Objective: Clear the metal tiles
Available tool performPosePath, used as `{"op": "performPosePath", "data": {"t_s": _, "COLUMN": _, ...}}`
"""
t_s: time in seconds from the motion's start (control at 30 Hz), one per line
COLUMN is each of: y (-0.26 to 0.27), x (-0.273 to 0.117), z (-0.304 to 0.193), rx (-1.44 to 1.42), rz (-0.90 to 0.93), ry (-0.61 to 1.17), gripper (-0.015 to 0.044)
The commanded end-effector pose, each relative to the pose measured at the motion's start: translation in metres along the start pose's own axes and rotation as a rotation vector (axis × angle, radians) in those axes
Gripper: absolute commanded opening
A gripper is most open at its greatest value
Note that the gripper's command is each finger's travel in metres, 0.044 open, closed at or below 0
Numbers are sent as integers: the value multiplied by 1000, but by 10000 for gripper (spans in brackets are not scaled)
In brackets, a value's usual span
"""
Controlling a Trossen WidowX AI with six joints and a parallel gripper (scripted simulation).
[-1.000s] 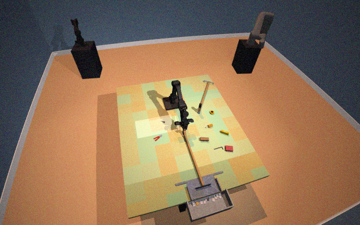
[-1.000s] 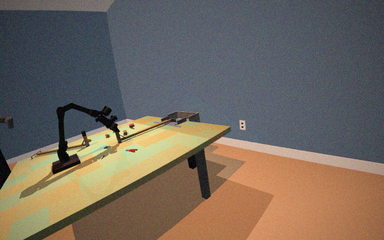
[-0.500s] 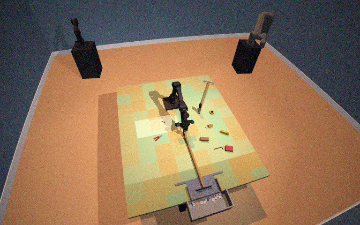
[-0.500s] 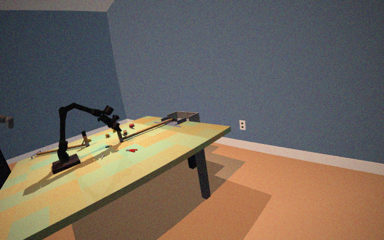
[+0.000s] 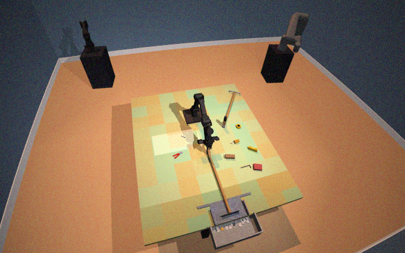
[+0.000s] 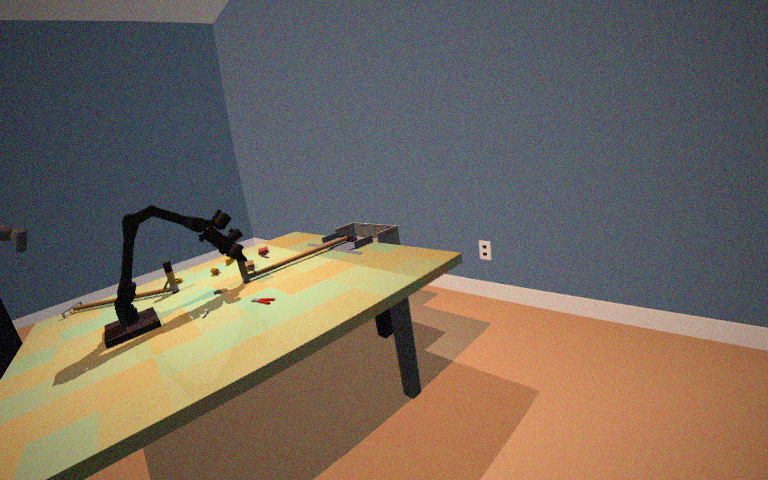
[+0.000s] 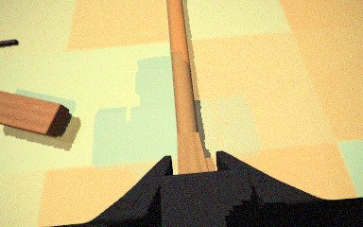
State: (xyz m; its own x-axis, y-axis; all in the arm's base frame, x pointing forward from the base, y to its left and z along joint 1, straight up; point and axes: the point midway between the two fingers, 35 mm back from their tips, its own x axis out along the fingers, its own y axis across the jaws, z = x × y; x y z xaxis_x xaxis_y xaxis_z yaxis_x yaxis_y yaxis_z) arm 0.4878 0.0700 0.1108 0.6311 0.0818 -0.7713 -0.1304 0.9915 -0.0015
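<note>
My gripper point(image 5: 209, 147) point(image 7: 194, 160) is shut on the grip end of the long scraper. The scraper's wooden handle point(image 5: 219, 178) point(image 6: 303, 257) point(image 7: 183, 85) runs away from me to its dark blade point(image 5: 229, 213), which is over the steel bench plate point(image 5: 216, 209), a little short of the catch box. The grey catch box point(image 5: 235, 235) point(image 6: 376, 228) adjoins the plate's far end. Several small pale tiles point(image 5: 229, 226) and an orange one point(image 5: 221, 229) lie in it along the side nearest the plate. I see no tile on the visible plate; small ones behind the blade could be hidden.
Another long tool point(image 5: 229, 107) lies beside the arm's base. Left of the scraper are a brown block point(image 5: 229, 156) point(image 7: 28, 113), a yellow block point(image 5: 252, 148), a red block point(image 5: 257, 166) and a hex key point(image 5: 245, 166). Red pliers point(image 5: 179, 154) point(image 6: 264, 300) lie right. Raised bars flank the plate.
</note>
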Motion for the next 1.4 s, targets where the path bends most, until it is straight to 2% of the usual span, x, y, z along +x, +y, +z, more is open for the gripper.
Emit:
{"op": "performPosePath", "data": {"t_s": 0.0, "y": 0, "x": 0, "z": 12, "rx": 4, "rz": -2, "ry": -21, "gripper": 0}}
{"op": "performPosePath", "data": {"t_s": 1.17, "y": 0, "x": 25, "z": 39, "rx": 4, "rz": -2, "ry": -24, "gripper": 0}}
{"op": "performPosePath", "data": {"t_s": 1.37, "y": 1, "x": 24, "z": 31, "rx": 0, "rz": 0, "ry": -9, "gripper": 0}}
